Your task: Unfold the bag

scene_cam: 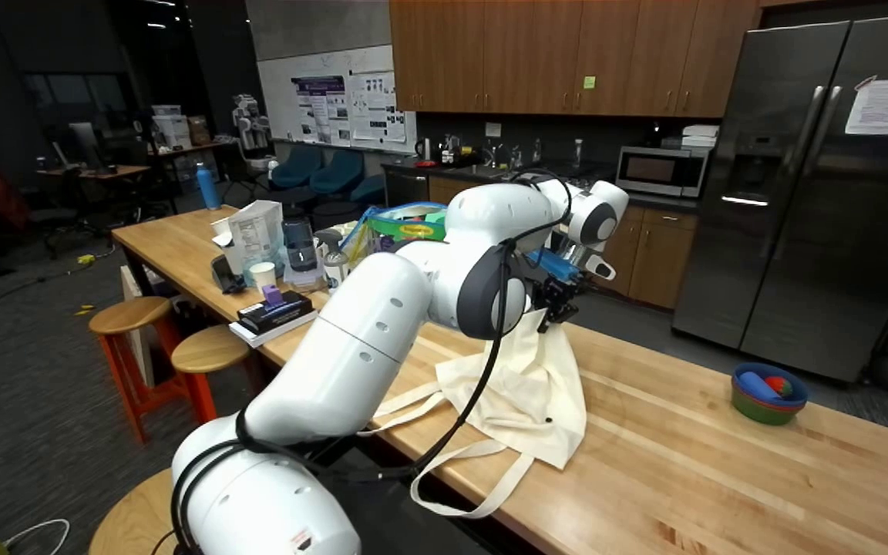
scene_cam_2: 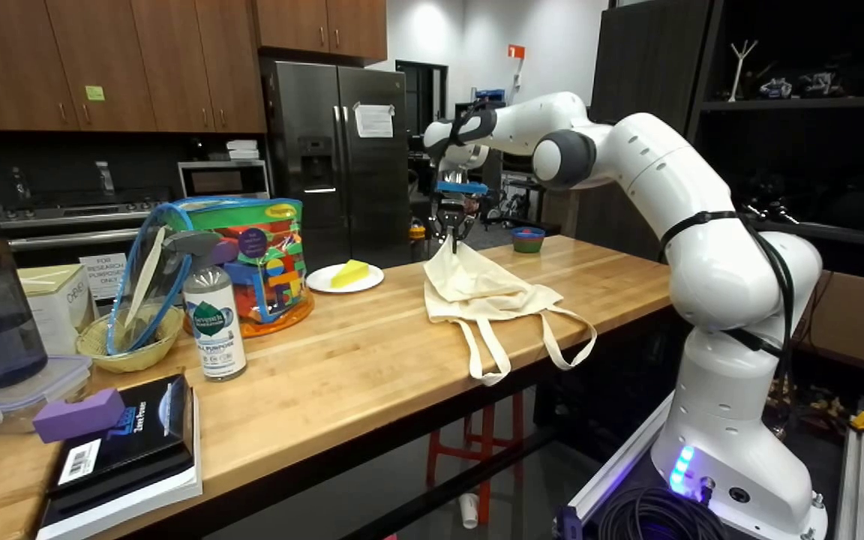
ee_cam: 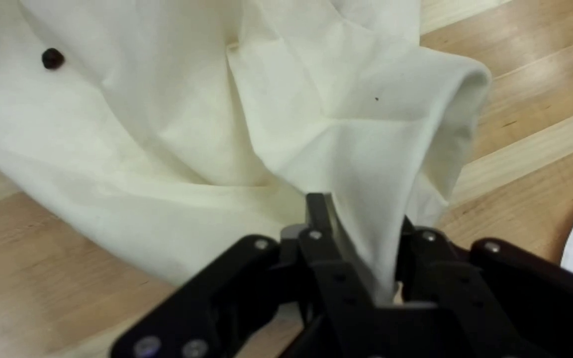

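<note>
The cream cloth bag [scene_cam: 529, 385] lies creased on the wooden table, with one part drawn up to a peak at my gripper. It also shows in an exterior view [scene_cam_2: 477, 289] and fills much of the wrist view [ee_cam: 177, 124]. The strap handles [scene_cam: 482, 493] hang in loops over the table's near edge, also in an exterior view [scene_cam_2: 488, 349]. My gripper [ee_cam: 366, 214] has bunched cloth between its fingers and is closed on it; it also shows at the peak in both exterior views [scene_cam: 556, 316] [scene_cam_2: 453, 232]. The right fingertip is partly hidden behind cloth.
A stack of coloured bowls [scene_cam: 769, 397] stands farther along the table. A white plate [scene_cam_2: 319, 279] with a yellow wedge [scene_cam_2: 351, 273] lies near the bag. A colourful packet bag [scene_cam_2: 267, 262], a spray bottle [scene_cam_2: 214, 322] and books [scene_cam_2: 132, 442] stand on the table's other end.
</note>
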`<move>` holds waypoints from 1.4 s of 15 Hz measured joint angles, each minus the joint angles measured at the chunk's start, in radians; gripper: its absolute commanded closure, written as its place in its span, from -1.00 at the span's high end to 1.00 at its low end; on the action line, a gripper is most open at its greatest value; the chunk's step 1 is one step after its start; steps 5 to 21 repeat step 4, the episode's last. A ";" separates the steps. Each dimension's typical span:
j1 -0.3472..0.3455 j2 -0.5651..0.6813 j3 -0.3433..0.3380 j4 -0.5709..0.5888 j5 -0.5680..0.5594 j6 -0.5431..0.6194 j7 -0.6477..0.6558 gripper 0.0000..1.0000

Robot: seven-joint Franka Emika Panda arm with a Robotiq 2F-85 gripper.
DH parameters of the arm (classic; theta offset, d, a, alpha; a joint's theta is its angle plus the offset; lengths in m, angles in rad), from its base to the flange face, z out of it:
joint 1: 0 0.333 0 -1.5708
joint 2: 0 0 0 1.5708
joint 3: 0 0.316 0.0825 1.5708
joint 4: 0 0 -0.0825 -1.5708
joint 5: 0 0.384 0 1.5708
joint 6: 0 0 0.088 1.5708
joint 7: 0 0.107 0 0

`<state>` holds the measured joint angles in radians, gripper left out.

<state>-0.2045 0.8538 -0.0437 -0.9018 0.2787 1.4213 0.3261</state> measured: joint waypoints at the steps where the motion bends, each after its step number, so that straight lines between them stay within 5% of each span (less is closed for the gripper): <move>1: 0.000 -0.001 0.000 -0.001 0.000 0.001 0.000 -0.37; 21: 0.000 -0.004 0.000 -0.004 0.000 0.002 0.000 -0.37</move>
